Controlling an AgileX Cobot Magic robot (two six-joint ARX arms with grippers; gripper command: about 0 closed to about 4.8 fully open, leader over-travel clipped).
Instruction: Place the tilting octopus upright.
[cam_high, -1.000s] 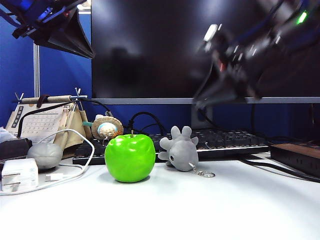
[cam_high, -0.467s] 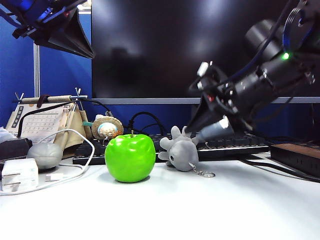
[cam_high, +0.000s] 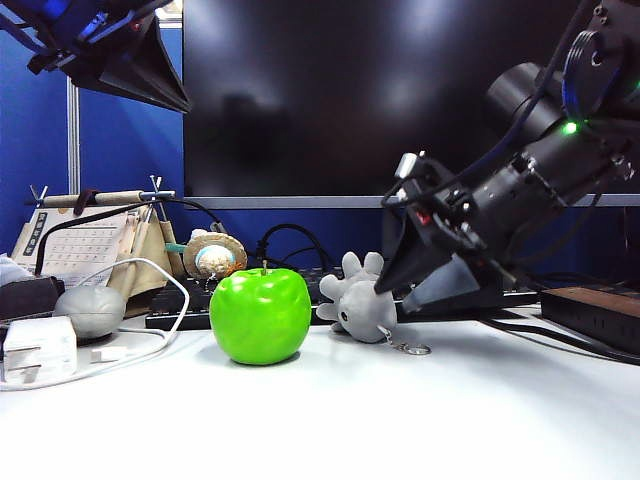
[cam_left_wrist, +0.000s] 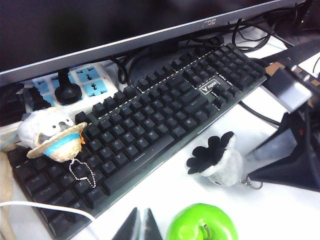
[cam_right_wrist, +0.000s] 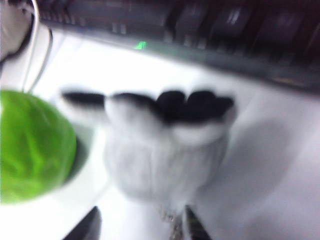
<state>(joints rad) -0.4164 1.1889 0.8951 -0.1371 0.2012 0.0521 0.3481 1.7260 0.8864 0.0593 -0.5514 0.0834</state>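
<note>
The octopus (cam_high: 359, 298) lies tipped over, tentacles up, at centre frame on the white surface (cam_high: 420, 420), right of the green apple (cam_high: 260, 315). The right hand (cam_high: 425, 290) hovers beside it, fingers spread, empty. The left hand (cam_high: 150, 75), upper left, is closed and empty.

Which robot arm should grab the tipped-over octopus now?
The right. Its pincer is open right beside the octopus, which fills the right wrist view. The left pincer is shut and high up, away from it.
</note>
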